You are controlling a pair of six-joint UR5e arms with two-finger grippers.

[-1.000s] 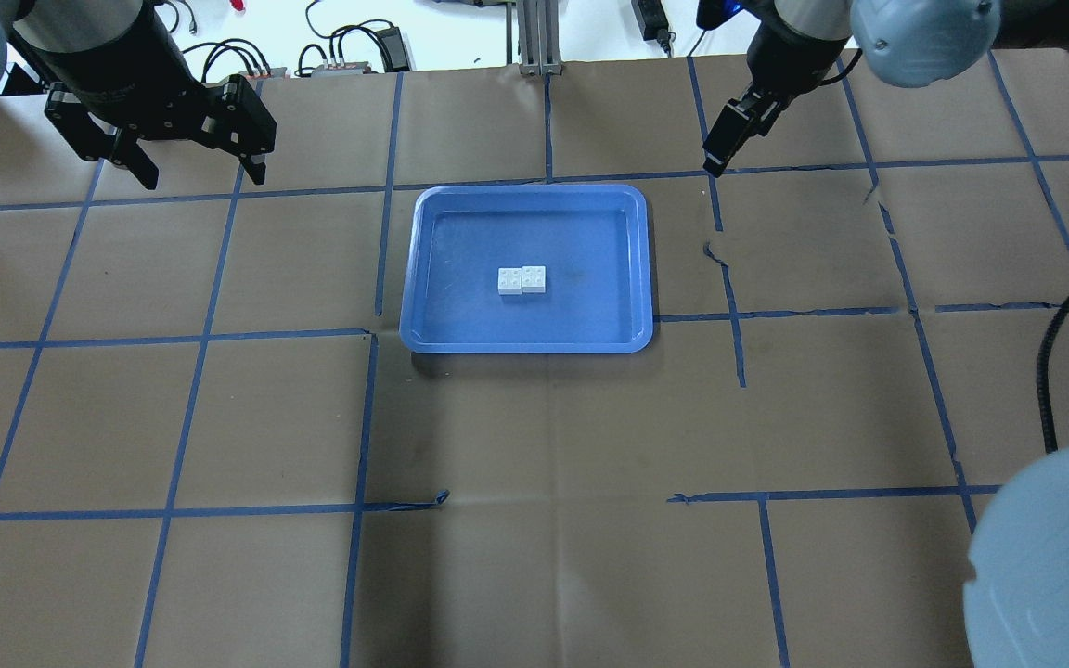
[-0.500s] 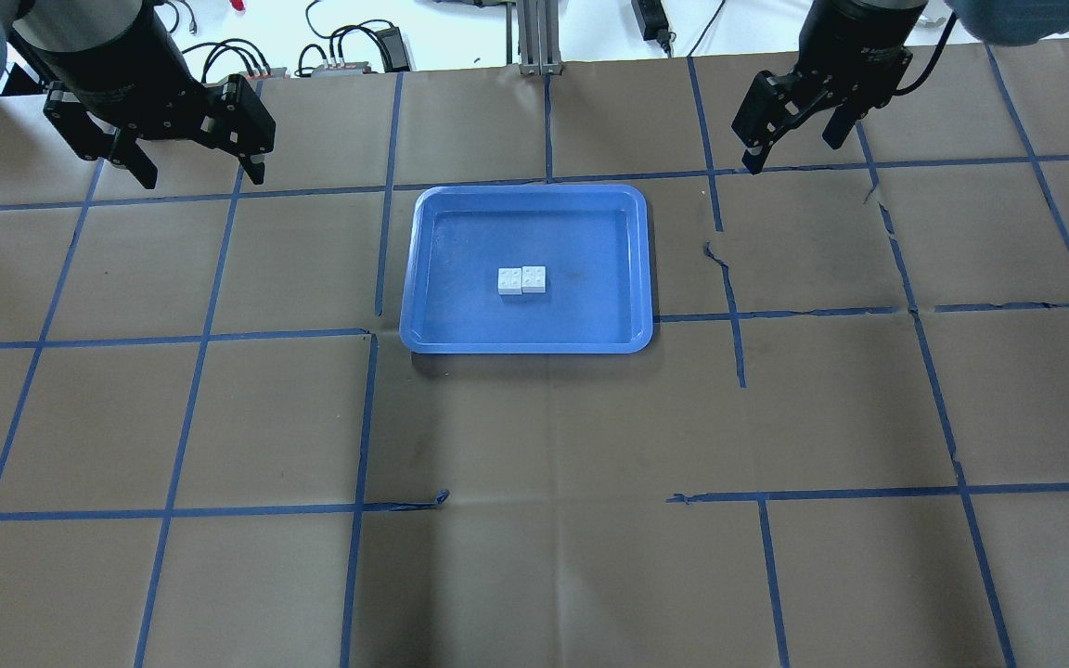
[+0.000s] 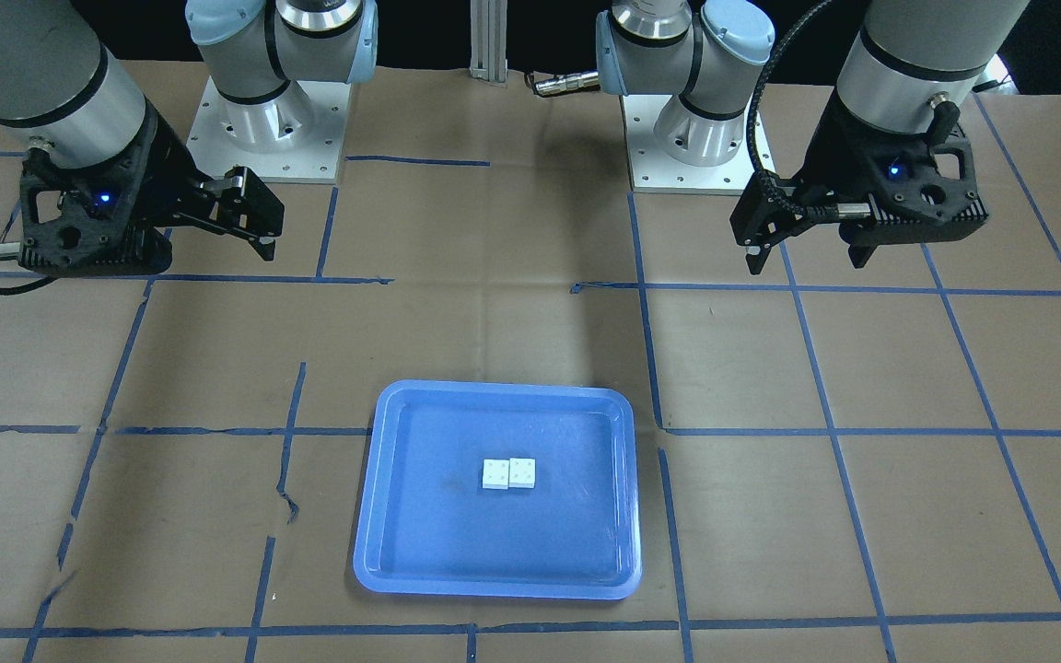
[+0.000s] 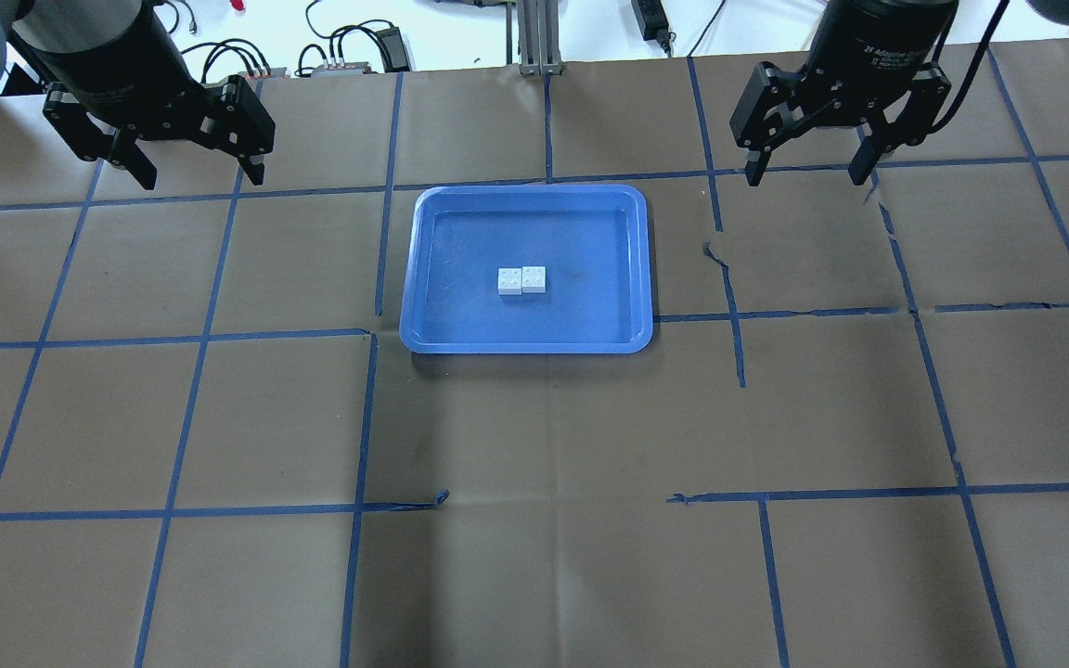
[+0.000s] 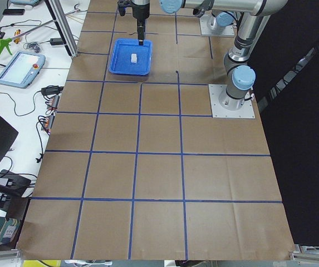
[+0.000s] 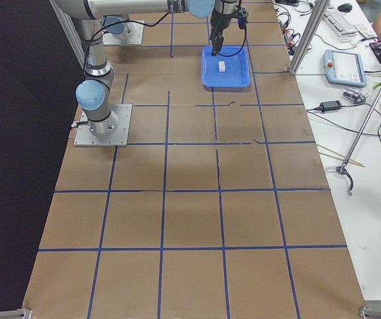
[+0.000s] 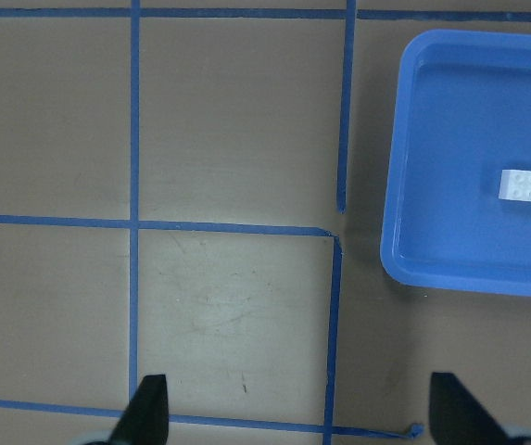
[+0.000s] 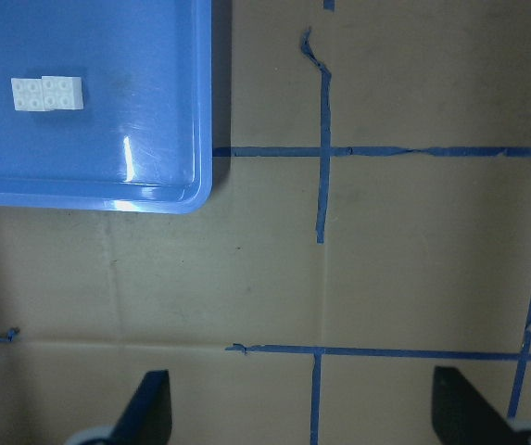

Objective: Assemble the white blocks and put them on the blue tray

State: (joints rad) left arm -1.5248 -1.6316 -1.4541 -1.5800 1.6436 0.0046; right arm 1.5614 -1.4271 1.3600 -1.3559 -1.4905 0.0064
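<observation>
White blocks: two small white toy bricks [image 4: 521, 280], studs up, touching side by side so they read as one short bar.
Where they are: on the floor of the blue tray [image 4: 527, 192], about the middle, well apart from every rim.
Join: the right brick seems to sit a little higher than the left. Whether they are clipped together or only abutting is too small to tell.
Likely handling: hard, stiff moulded plastic, very light, with smooth sides that could slip or skate across the glossy tray floor. Not fragile, though a stud joint may pull apart if only one brick is lifted.
Where to take hold: probably across two opposite flat side walls, low on the body and spanning the seam, not on the studded top.
Blue tray: shallow, rounded corners, raised rim. It looks light and liable to slide on paper if nudged, and the rim is the obvious hold.
Table: brown paper [image 4: 534, 436] marked with a blue tape grid, under the tray.
Left gripper [image 4: 203, 174]: hanging above the table well to the left of the tray, fingers spread wide, holding nothing.
Right gripper [image 4: 805, 176]: hanging well to the right of the tray, fingers likewise spread wide and empty.
Task stage: judged essentially complete, with both arms clear of the tray.
</observation>
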